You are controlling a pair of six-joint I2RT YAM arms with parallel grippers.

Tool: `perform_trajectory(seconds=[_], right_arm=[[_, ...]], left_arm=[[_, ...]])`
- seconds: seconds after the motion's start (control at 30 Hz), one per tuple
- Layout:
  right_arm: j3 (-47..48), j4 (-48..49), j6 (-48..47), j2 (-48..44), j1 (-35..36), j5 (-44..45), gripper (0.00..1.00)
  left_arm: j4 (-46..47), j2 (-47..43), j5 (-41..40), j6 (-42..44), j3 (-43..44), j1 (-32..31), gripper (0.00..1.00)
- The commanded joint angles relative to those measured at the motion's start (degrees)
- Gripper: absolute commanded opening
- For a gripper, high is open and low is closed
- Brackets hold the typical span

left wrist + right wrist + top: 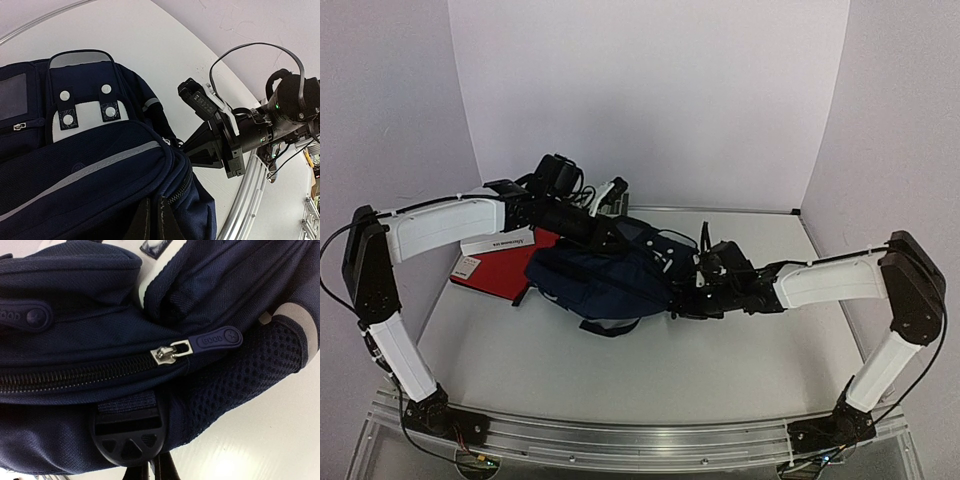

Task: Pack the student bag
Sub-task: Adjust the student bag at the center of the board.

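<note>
Right wrist view: the student bag (100,340) fills the frame, zipper pull (217,338) lying free.
The right gripper (156,471) sits closed just under the black buckle (127,440), and the left gripper (152,222) closed against the bag's zipped rim. Whether either pinches fabric is unclear. The bag lies mid-table (720,370) between them. The step probably goes best if one anchors the cloth while the other draws the pull along the teeth.

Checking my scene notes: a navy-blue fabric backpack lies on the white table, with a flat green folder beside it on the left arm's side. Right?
No: the flat folder beside the navy-blue fabric backpack is red, not green; the top external view shows it. The rest holds.
</note>
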Motion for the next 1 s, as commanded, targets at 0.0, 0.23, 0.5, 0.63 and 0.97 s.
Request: perform_trajectory(seconds=[0.0, 0.23, 0.5, 0.63, 0.97], right_arm=[[1.39, 1.31, 2.43, -1.75, 2.36, 2.34, 0.0], [2.41, 2.3, 7.67, 4.84, 1.59, 3.55, 0.0], [2.55, 3.58, 8.83, 8.65, 1.6, 2.73, 0.0], [2.47, 3.66, 8.9, 9.34, 1.56, 2.98, 0.0], [3.27, 3.74, 8.83, 10.01, 1.58, 2.52, 0.0]], left_arm=[[9.02, 1.89, -8.71, -3.93, -1.21, 0.43, 0.04], [9.58, -4.82, -12.96, -19.44, -12.52, 3.21, 0.46], [8.45, -20.42, -17.77, -35.09, -31.08, 4.52, 0.85], [6.37, -28.08, -20.59, -42.94, -40.44, 6.09, 0.92], [11.19, -34.69, -19.43, -56.94, -54.8, 8.91, 0.82]])
